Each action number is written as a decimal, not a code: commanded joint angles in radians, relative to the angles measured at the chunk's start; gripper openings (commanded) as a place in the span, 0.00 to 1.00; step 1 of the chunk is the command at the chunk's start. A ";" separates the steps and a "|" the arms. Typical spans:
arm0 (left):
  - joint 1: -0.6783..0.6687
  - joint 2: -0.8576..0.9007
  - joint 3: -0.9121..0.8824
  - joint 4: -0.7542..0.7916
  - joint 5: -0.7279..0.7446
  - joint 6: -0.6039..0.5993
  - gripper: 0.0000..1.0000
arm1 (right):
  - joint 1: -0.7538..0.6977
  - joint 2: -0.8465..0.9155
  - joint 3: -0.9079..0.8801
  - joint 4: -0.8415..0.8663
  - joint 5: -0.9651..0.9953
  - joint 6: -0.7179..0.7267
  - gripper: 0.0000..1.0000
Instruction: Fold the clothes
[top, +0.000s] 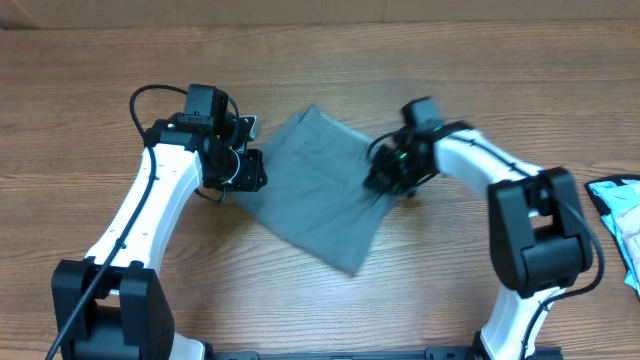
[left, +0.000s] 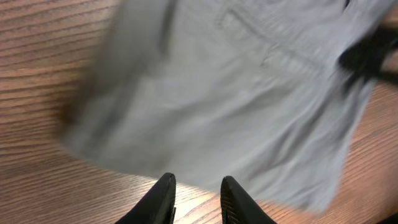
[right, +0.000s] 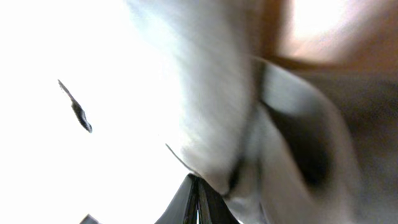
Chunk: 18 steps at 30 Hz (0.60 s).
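Currently under inspection: a pair of grey shorts laid on a wooden table.
Shorts, position: found mid-table between the two arms and set at a slant, with one corner toward the far edge and one toward the near edge.
Shorts, condition: spread mostly flat. A stitched pocket seam is noted in the left wrist view, where the cloth is blurred.
Left gripper: placed at the left edge of the shorts. Its fingers are seen parted, with bare wood between them and the cloth edge just beyond the tips. Nothing is held.
Right gripper: placed at the right edge of the shorts. Its fingers are seen pressed together, and a raised fold of the fabric is pinched at their tips. The wrist view is overexposed and blurred.
Other item: a blue and white object is recorded at the right edge of the table, well apart from the shorts. Its nature cannot be told.
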 joint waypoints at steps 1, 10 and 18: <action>-0.010 -0.006 -0.002 0.008 0.015 0.023 0.29 | -0.058 0.023 0.095 -0.085 0.048 -0.165 0.04; -0.103 0.003 -0.040 0.170 0.015 0.031 0.21 | -0.014 0.009 0.221 -0.418 -0.124 -0.376 0.04; -0.164 0.107 -0.090 0.262 -0.037 0.051 0.09 | 0.116 0.013 0.047 -0.315 -0.004 -0.238 0.08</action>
